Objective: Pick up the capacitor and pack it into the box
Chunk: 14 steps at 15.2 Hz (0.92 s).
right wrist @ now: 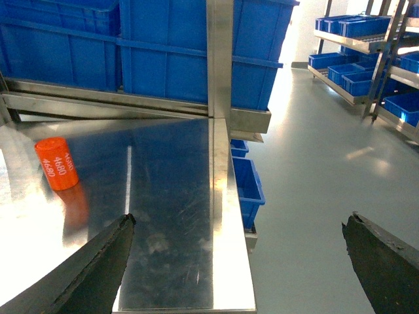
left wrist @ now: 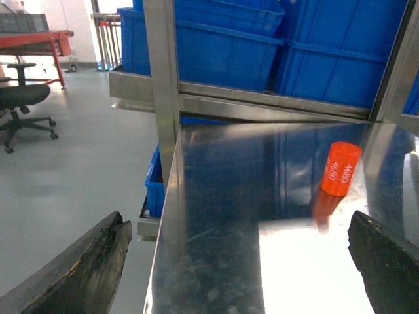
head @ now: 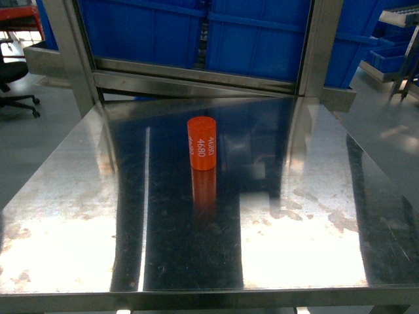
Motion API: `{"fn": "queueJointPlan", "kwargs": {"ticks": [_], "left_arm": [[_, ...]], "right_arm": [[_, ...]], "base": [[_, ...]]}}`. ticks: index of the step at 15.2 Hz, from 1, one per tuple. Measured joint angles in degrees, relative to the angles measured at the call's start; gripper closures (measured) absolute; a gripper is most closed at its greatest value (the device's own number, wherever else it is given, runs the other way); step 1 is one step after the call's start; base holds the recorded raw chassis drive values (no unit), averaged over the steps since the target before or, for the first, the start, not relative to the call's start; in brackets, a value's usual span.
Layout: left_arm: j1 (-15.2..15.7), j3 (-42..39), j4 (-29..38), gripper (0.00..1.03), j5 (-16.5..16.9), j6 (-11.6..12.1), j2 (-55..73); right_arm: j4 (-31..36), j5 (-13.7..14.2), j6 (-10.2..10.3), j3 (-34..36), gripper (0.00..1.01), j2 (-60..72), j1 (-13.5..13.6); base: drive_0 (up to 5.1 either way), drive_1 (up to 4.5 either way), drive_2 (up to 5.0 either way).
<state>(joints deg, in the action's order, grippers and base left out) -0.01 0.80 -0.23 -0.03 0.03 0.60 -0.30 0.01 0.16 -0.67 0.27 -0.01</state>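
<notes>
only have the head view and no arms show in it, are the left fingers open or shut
observer: open. the left gripper has its dark fingers spread wide with nothing between them.
operator: and the right one
observer: the right gripper is open and empty too, over the right edge of the steel table; the orange cylindrical capacitor marked 4680 stands upright off to its left.
operator: any box nearby that i can't see
observer: no pale tub in any view. there are blue plastic bins low down beside the table's right edge.
</notes>
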Motion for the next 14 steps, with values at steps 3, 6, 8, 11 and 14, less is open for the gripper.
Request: {"fn": "queueJointPlan", "kwargs": {"ticks": [3, 6, 8, 11, 14], "left_arm": [[0.00, 0.00, 0.00, 0.05, 0.02, 0.00, 0.00], [5.90, 5.03, 16.04, 0.05, 10.80, -1.90, 26.03], [4.61, 14.21, 39.01, 0.05, 15.19, -2.84, 53.46], [-0.46, 26.27, 48.87, 0.05, 14.27, -4.15, 77.90], [-8.48, 39.74, 48.43, 0.05, 9.68, -4.46, 97.31]], "right_arm": [[0.02, 0.00, -0.02, 0.00, 0.03, 0.00, 0.00], [-0.02, 0.00, -0.02, 0.00, 0.03, 0.00, 0.00], [0.00, 0.00, -0.02, 0.00, 0.03, 0.00, 0.00], [-0.02, 0.00, -0.02, 0.00, 0.03, 0.00, 0.00], [0.00, 0.00, -0.02, 0.00, 0.03, 0.00, 0.00]], "base": [[0.0, 0.00, 0.0], [0.0, 0.00, 0.0], [0.0, 0.00, 0.0], [0.0, 0.00, 0.0], [0.0, 0.00, 0.0]]}}
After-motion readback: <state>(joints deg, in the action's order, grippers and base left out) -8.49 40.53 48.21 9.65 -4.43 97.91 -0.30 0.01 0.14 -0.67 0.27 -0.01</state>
